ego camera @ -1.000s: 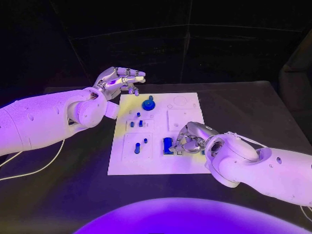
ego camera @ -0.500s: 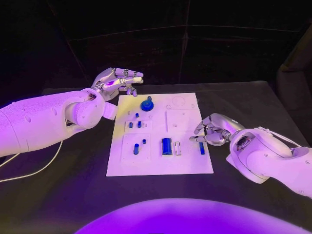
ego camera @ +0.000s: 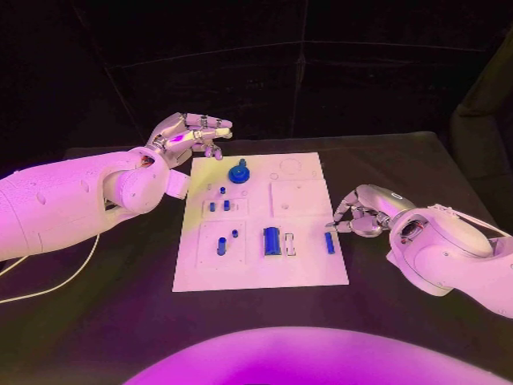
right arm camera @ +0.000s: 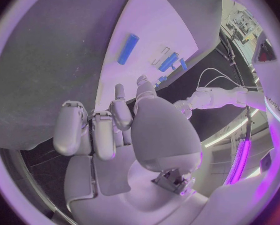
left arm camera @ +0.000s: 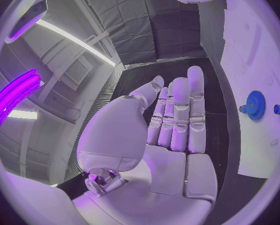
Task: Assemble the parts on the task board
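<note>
With the left hand [ego camera: 191,133] and the right hand [ego camera: 364,210] both empty, fingers loosely curled, off the task board [ego camera: 305,273], any re-approach risked knocking loose parts [ego camera: 272,240] lying unseated near its right edge.

A flat white rectangular task board [ego camera: 306,269] lies on a plain black bench [ego camera: 418,172]. On it sit a round blue toothed gear [ego camera: 240,173] and small blue bar-shaped parts [ego camera: 272,241]. Both arms are white; each many-fingered metal hand [ego camera: 191,132] is silver.
</note>
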Action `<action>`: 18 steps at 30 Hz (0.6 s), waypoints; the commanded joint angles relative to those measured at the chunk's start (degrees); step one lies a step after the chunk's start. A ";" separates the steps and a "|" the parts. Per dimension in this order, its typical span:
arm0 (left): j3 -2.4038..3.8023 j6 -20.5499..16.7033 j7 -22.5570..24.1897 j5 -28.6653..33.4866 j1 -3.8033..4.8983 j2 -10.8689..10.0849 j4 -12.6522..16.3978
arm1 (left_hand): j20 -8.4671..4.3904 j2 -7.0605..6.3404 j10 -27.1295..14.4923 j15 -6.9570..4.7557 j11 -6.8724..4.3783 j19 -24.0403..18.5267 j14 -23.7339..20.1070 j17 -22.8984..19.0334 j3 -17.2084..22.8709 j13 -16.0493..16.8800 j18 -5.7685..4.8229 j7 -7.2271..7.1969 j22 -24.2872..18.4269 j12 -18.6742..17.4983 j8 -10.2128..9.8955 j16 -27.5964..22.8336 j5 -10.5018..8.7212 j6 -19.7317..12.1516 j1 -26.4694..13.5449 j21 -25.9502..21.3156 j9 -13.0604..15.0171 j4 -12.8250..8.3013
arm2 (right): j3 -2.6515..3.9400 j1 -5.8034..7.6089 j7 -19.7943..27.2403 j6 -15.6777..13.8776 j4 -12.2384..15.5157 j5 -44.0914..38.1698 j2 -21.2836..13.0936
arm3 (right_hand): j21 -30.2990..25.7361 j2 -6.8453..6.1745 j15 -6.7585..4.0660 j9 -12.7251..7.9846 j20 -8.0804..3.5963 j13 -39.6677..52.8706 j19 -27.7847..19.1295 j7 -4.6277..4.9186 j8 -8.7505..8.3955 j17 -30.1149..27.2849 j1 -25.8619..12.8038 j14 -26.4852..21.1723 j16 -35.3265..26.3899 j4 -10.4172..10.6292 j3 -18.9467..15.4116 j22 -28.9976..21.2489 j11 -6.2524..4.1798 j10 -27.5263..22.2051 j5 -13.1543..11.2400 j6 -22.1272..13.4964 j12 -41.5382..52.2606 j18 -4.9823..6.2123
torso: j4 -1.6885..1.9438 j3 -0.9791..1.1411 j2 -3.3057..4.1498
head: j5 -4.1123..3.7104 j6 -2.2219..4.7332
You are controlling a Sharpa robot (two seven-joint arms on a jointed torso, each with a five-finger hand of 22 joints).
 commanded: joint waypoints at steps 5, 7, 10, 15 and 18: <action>0.04 0.69 0.43 0.19 0.07 0.04 0.06 | 0.13 0.36 -0.44 -0.01 0.06 -0.07 -0.43 -0.05 -0.33 -0.07 0.76 0.43 -0.05 0.27 0.33 -0.19 0.34 -0.02 0.20 -0.21 -0.06 -0.06 | -0.01 -0.50 -3.60 7.73 -0.97 -3.44 1.37 | -0.18 -0.42 -0.34 0.40 -0.19 -0.09 -0.22 -0.19 0.65 4.49 -1.12 3.87 -0.38 1.18 -1.19 0.10 -0.18 -0.19 -1.10 0.66 -0.36 -0.04 | 0.18 -0.01 -0.04 | -0.15 0.06; 0.04 0.69 0.44 0.19 0.07 0.03 0.06 | 0.13 0.36 -0.44 -0.01 0.06 -0.07 -0.43 -0.05 -0.33 -0.07 0.76 0.43 -0.05 0.27 0.33 -0.19 0.34 -0.02 0.20 -0.21 -0.06 -0.06 | -0.02 -0.67 -3.92 8.37 -1.18 -3.48 1.68 | -0.17 -0.45 -0.35 0.44 -0.20 -0.07 -0.21 -0.21 0.69 4.48 -1.14 3.87 -0.39 1.26 -1.24 0.13 -0.19 -0.17 -1.15 0.71 -0.34 -0.04 | 0.21 -0.04 -0.05 | -0.14 -0.03; 0.04 0.72 0.46 0.19 0.06 0.00 0.06 | 0.13 0.36 -0.44 -0.01 0.06 -0.07 -0.43 -0.05 -0.33 -0.07 0.76 0.43 -0.05 0.27 0.33 -0.19 0.34 -0.02 0.20 -0.21 -0.06 -0.06 | -0.03 -0.92 -4.26 9.24 -1.39 -3.50 2.08 | -0.15 -0.44 -0.36 0.49 -0.21 -0.09 -0.19 -0.25 0.75 4.50 -1.11 3.88 -0.38 1.33 -1.26 0.18 -0.22 -0.18 -1.19 0.80 -0.37 -0.05 | 0.17 -0.04 -0.03 | -0.09 -0.11; 0.04 0.79 0.47 0.19 0.06 -0.02 0.04 | 0.13 0.36 -0.44 -0.01 0.06 -0.07 -0.43 -0.05 -0.33 -0.07 0.76 0.43 -0.05 0.27 0.33 -0.19 0.34 -0.02 0.20 -0.21 -0.06 -0.06 | -0.05 -1.18 -4.67 10.87 -1.58 -3.38 2.66 | -0.10 -0.41 -0.39 0.60 -0.23 -0.03 -0.15 -0.31 0.88 4.52 -0.96 3.88 -0.38 1.40 -1.26 0.29 -0.27 -0.13 -1.20 0.97 -0.31 -0.07 | 0.13 -0.07 -0.04 | -0.06 -0.17; 0.04 0.82 0.47 0.19 0.06 -0.02 0.02 | 0.13 0.36 -0.44 -0.01 0.06 -0.07 -0.43 -0.05 -0.33 -0.07 0.76 0.43 -0.05 0.27 0.33 -0.19 0.34 -0.02 0.20 -0.21 -0.06 -0.06 | -0.05 -1.28 -5.06 11.85 -1.58 -3.33 2.84 | -0.07 -0.38 -0.42 0.68 -0.25 -0.01 -0.11 -0.36 0.97 4.60 -0.84 3.90 -0.35 1.44 -1.25 0.38 -0.31 -0.11 -1.19 1.09 -0.30 -0.09 | 0.14 -0.05 -0.02 | -0.07 -0.22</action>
